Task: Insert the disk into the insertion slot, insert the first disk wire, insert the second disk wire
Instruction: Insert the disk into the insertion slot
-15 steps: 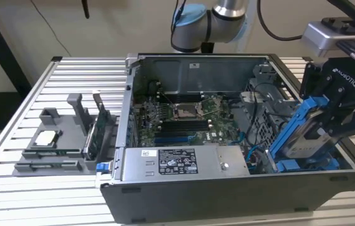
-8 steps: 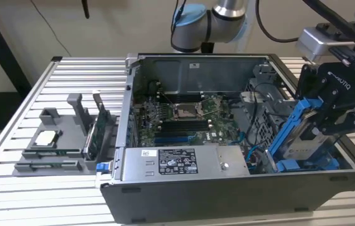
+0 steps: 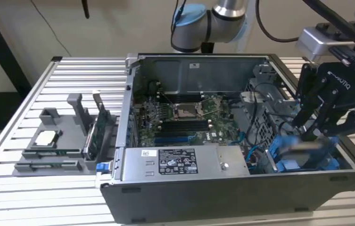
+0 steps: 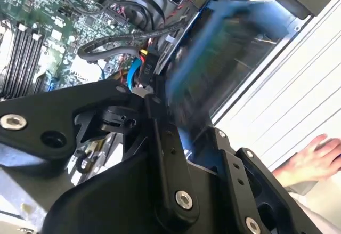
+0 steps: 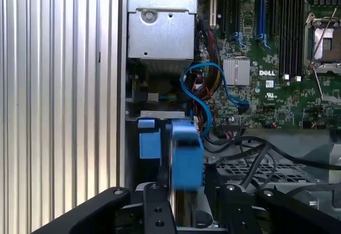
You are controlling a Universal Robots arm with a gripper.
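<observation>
Over exterior view's right end of open dark-grey metal computer case [image 3: 227, 197], black multi-link gripper [image 3: 318, 135] is hanging below arm's grey wrist, fingers pointing down into case. Fingers are letting go of disk [image 3: 303, 148]: flat slab in bright blue plastic carrier, standing on edge between finger links. Disk is moving at mouth of insertion slot [image 3: 284, 165], blue rails beneath; how far in, cannot tell. Green motherboard [image 5: 266, 79] and boxy grey power supply [image 3: 184, 160] are lying alongside. Ribbed aluminium table [image 3: 70, 80] is carrying case. Person's hand [image 4: 309, 162] is lying beside case.
</observation>
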